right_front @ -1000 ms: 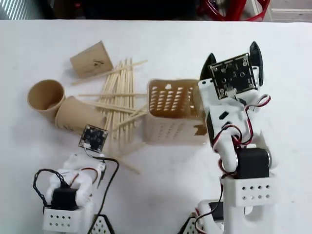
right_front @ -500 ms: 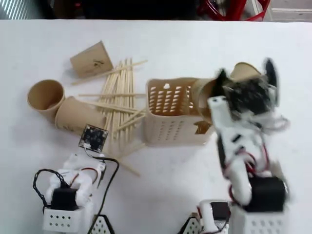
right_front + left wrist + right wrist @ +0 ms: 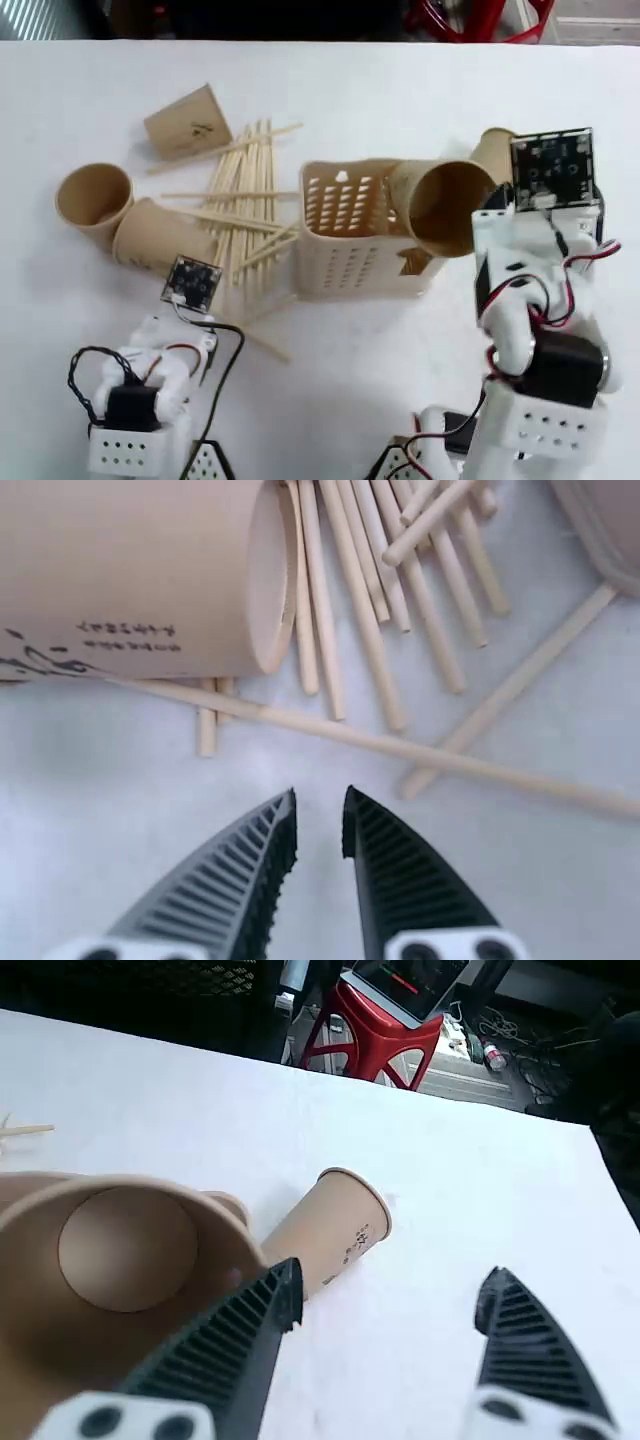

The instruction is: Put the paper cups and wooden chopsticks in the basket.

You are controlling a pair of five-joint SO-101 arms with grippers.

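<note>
The cream slotted basket (image 3: 345, 232) stands mid-table. A paper cup (image 3: 440, 205) (image 3: 125, 1245) rests tilted at its right rim, mouth up. Behind that one, a second cup (image 3: 493, 150) (image 3: 335, 1225) lies on its side on the table. My right gripper (image 3: 392, 1282) hangs open and empty above the table right of these two cups. Three more cups (image 3: 95, 200) (image 3: 165, 235) (image 3: 185, 122) lie left of the basket around a pile of wooden chopsticks (image 3: 245, 200) (image 3: 400, 570). Just short of one cup (image 3: 140, 575) and the sticks, my left gripper (image 3: 318, 810) is shut apart from a narrow gap, holding nothing.
The right arm (image 3: 540, 300) stands right of the basket and the left arm (image 3: 150, 370) at the front left. Two chopsticks cross near the front. Beyond the table's far edge stands a red stool (image 3: 385, 1030).
The right arm swung from over the basket's right side out to the right. That uncovered the tilted cup at the rim and the cup behind it. The left arm stayed still.
</note>
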